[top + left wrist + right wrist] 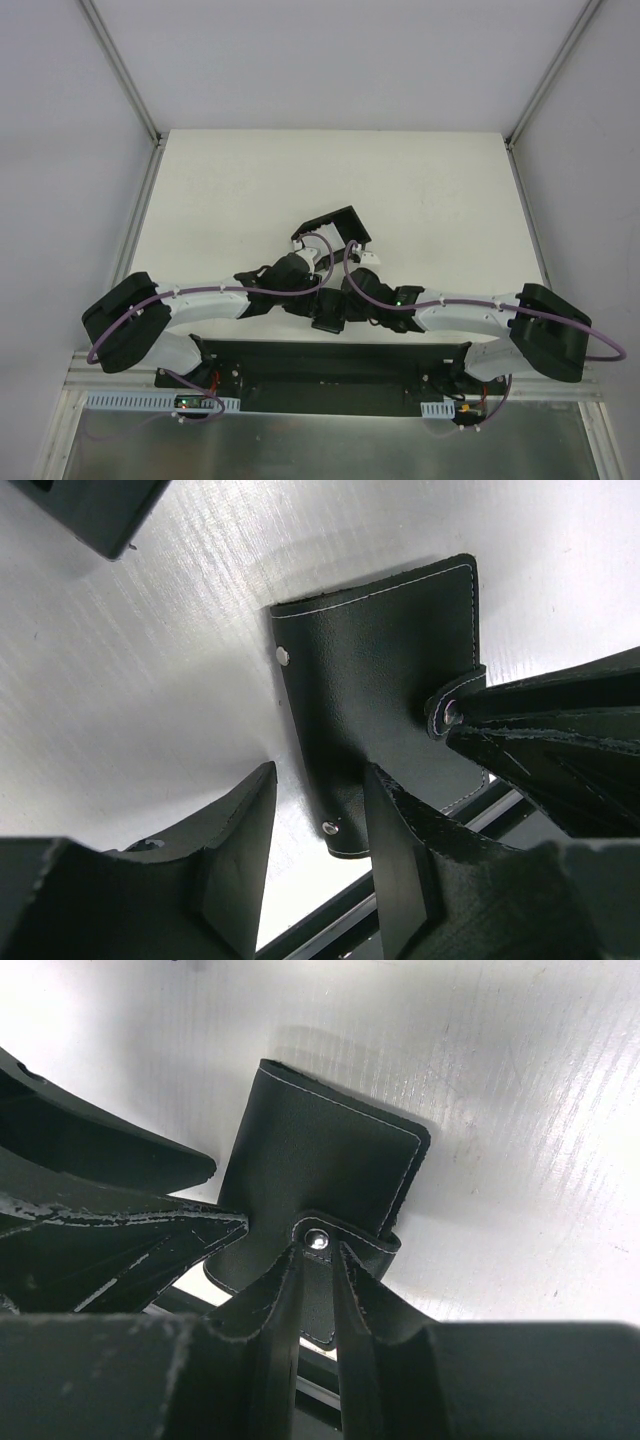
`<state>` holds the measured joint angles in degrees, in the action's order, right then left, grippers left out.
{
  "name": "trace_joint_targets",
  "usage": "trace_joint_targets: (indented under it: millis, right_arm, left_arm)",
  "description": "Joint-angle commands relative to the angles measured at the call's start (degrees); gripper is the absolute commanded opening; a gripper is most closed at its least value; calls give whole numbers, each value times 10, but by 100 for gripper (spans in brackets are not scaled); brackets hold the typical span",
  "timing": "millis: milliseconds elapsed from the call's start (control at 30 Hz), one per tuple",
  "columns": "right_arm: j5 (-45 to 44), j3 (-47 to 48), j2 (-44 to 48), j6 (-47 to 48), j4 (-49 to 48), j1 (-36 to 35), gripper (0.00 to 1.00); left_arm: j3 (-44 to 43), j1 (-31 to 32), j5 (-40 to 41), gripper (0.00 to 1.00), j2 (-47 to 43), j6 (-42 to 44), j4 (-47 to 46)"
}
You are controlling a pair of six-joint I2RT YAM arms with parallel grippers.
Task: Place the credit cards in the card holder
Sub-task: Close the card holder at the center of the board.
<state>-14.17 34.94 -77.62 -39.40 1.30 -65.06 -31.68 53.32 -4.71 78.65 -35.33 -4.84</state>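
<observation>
The card holder [380, 670] is a closed black wallet lying flat on the white table; it also shows in the right wrist view [310, 1150]. My right gripper [320, 1250] is slightly open at its clasp tab [318, 1295], just below the snap. My left gripper [320, 780] is open, its fingers [245, 840] standing either side of the wallet's near corner. In the top view both grippers meet over the wallet [327, 322] near the table's front edge. No credit card shows clearly; small pale bits [299, 242] beside the tray may be cards, I cannot tell.
A larger black walled tray [337, 228] stands just behind the grippers, its corner in the left wrist view [90, 510]. The black mounting rail [320, 365] runs along the table's near edge, right below the wallet.
</observation>
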Motion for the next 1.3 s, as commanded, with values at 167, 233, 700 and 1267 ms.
trace_joint_targets:
  millis: [167, 233, 700, 1267]
  right_arm:
    - [0, 7, 5, 11, -10, 7, 20]
    - [-2, 9, 6, 14, -10, 10, 21]
    - [13, 58, -39, 36, 53, 12, 20]
    - [23, 121, -95, 79, 132, 8, 20]
  left_arm:
    - [6, 7, -3, 41, -1, 18, 10]
    - [7, 7, -4, 42, -2, 19, 9]
    - [4, 7, -9, 41, 1, 23, 9]
    - [24, 7, 19, 40, -12, -3, 2]
